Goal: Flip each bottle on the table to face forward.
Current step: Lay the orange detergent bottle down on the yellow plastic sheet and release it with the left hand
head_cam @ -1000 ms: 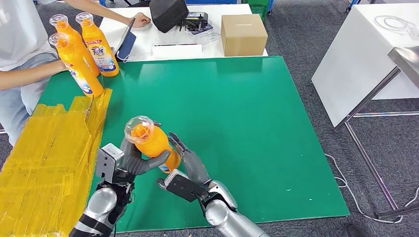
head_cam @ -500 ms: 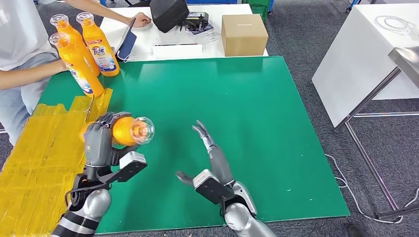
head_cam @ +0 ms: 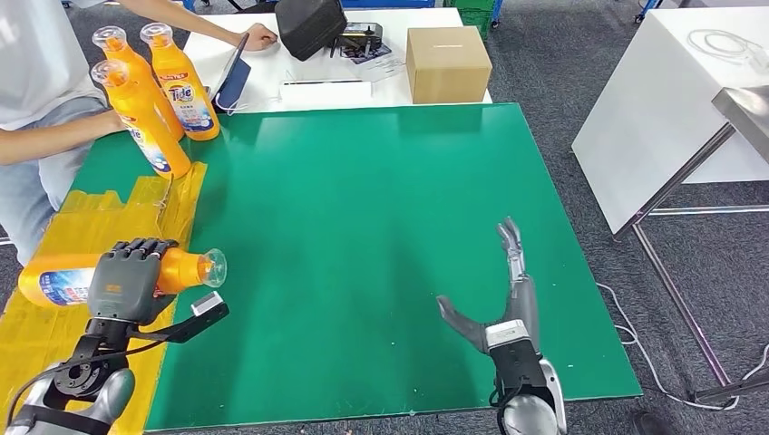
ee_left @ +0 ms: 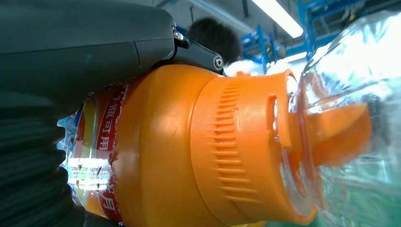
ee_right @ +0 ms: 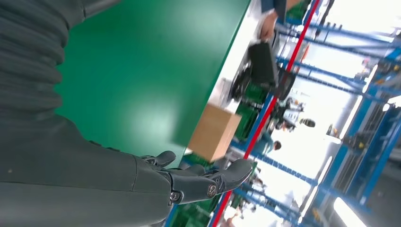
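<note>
Left hand [head_cam: 127,281]: is grasping the bottle [head_cam: 63,276] around its shoulder, holding it sideways above the yellow sheet [head_cam: 54,353], cap toward the mat.
Right hand [head_cam: 508,308]: is hanging released, fingers spread, over the green mat [head_cam: 381,208].
Step advice: judging the bottle needs lowering sideways onto the yellow sheet before letting go.
Three bottles [head_cam: 150,91]: are standing at the worktop's far left, beside a person [head_cam: 36,82].
Room: white table [head_cam: 335,77] is carrying a box [head_cam: 446,62].

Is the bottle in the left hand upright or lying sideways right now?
Sideways. The bottle lies level in the left hand, clear cap pointing toward the green mat, base over the yellow sheet.
</note>
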`<state>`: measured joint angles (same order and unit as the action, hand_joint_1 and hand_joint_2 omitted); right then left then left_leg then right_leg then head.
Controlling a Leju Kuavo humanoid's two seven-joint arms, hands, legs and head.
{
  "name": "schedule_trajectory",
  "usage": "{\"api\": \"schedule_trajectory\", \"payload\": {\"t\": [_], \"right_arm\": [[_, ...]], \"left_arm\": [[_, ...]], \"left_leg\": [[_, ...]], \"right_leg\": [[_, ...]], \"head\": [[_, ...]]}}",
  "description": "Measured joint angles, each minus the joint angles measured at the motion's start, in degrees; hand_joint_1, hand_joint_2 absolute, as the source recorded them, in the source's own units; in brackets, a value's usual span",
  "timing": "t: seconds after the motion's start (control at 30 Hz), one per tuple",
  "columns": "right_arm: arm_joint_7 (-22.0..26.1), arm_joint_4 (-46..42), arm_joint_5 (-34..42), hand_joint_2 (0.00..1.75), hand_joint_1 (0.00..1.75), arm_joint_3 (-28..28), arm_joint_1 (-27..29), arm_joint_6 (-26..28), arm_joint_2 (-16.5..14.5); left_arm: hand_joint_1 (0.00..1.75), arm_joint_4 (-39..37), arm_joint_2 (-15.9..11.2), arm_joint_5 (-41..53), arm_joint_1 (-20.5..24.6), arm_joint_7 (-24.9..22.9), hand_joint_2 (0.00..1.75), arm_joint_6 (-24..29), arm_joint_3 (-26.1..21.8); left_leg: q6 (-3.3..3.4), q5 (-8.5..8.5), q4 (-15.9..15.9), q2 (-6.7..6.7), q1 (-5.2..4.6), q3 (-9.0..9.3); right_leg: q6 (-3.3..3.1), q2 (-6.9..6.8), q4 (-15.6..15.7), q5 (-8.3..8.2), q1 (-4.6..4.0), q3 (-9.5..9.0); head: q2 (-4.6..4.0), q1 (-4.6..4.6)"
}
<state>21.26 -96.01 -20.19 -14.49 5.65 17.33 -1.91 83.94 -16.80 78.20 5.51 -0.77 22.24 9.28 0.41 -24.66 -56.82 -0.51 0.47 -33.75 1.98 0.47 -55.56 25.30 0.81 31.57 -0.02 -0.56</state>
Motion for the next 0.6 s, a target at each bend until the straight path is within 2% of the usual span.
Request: {"api": "schedule_trajectory", "payload": {"t": [0.2, 0.53, 0.57, 0.6], "right_arm": [[0.0, -1.2, 0.0, 1.75, 0.0, 2.5, 0.7, -0.2, 0.1], [-0.6, -1.1, -1.0, 1.75, 0.0, 3.9, 0.5, -0.6, 0.1], [-0.7, -1.0, -1.1, 1.75, 0.0, 3.9, 0.4, -0.7, 0.1], [-0.8, -0.9, -1.2, 1.75, 0.0, 3.9, 0.3, -0.8, 0.0]], "left_arm": [[1.75, -0.7, -0.9, -0.6, -0.8, 0.1, 1.75, -0.3, -0.2], [1.75, -3.6, -0.8, -4.9, -1.1, 1.4, 1.75, -3.5, 0.2], [1.64, -4.0, -0.7, -5.0, -1.0, 1.5, 1.75, -3.6, 0.4], [1.22, -4.4, -0.6, -5.0, -1.0, 1.6, 1.75, -3.6, 0.5]], "left_leg": [[0.0, 0.0, 0.0, -0.01, -0.01, 0.01], [0.0, 0.0, 0.0, 0.0, 0.0, 0.01], [0.0, 0.0, 0.0, 0.0, 0.0, 0.01], [0.0, 0.0, 0.0, 0.0, 0.0, 0.01]], "right_leg": [[0.0, 0.0, 0.0, 0.0, -0.01, -0.02], [0.0, 0.0, 0.0, 0.0, -0.02, -0.01], [0.0, 0.0, 0.0, 0.0, -0.02, -0.01], [0.0, 0.0, 0.0, 0.0, -0.01, -0.01]], "head": [[0.0, 0.0], [0.0, -0.01], [0.0, -0.01], [0.0, -0.01]]}}
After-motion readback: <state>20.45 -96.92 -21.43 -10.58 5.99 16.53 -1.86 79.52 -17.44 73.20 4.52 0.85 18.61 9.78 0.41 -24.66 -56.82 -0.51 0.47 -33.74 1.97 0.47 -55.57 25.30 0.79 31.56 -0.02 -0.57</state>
